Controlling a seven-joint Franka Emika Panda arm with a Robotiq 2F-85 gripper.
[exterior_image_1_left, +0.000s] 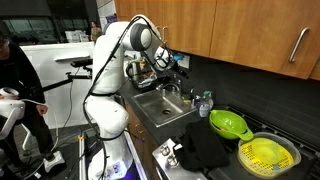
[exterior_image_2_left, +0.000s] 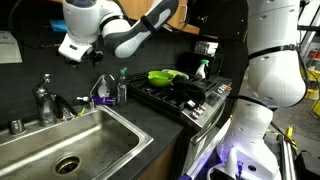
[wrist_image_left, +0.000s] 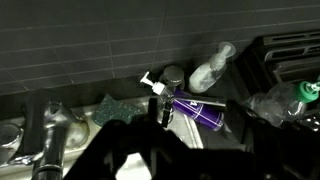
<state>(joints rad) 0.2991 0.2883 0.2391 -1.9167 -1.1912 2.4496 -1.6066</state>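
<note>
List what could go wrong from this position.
1. The open gripper hangs right above crowded bottles. If it comes down, a finger may bump the purple bottle or tip over the spray bottle.
2. The faucet stands close beside them, so the gripper could bump it.
3. A toppled bottle might roll into the sink.

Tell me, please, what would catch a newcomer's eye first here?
The big white robot arm towering over the steel sink grabs attention first. Next come the bright green colander on the stovetop and the yellow strainer beside it. A purple bottle sits by the faucet.
</note>
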